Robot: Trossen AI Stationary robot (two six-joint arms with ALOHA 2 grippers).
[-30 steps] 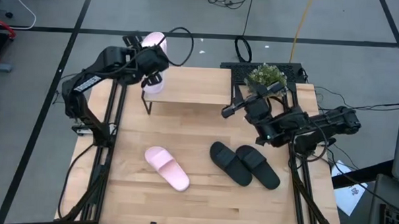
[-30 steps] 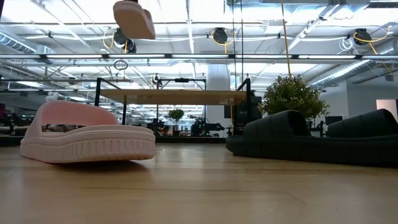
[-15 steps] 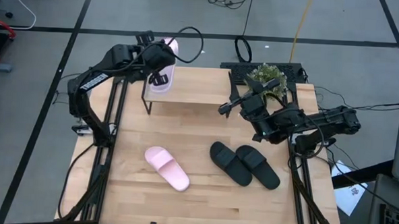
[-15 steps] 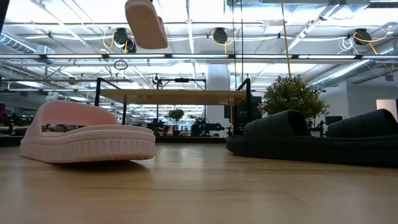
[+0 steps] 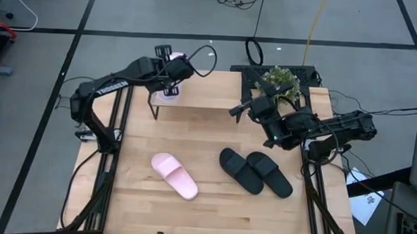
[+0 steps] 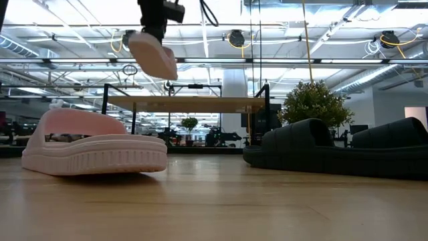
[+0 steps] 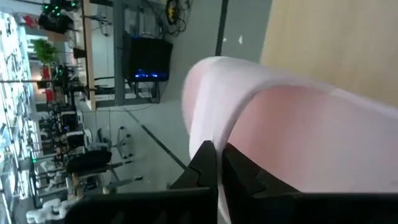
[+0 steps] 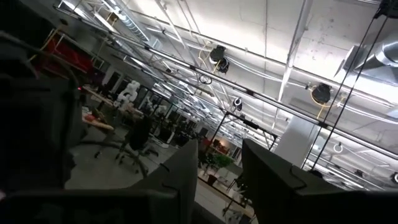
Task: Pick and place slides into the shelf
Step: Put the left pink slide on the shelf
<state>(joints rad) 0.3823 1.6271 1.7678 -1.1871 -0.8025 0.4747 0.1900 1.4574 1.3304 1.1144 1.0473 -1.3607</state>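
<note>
Left gripper [image 5: 172, 74] clamps a pink slide [image 5: 170, 92], upper left of frame, over the shelf's [image 5: 202, 95] left end; not placed yet. Second pink slide [image 5: 174, 175] and black pair [image 5: 255, 171], matte moulded foam, wait on the wooden surface [image 5: 211, 209]. Right gripper [image 5: 238, 110] idle, fingers parted.

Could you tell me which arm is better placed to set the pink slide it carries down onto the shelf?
The left. Its gripper is shut on a pink slide, held above the left end of the shelf. The right gripper is open and empty, raised beside the shelf's right end.
</note>
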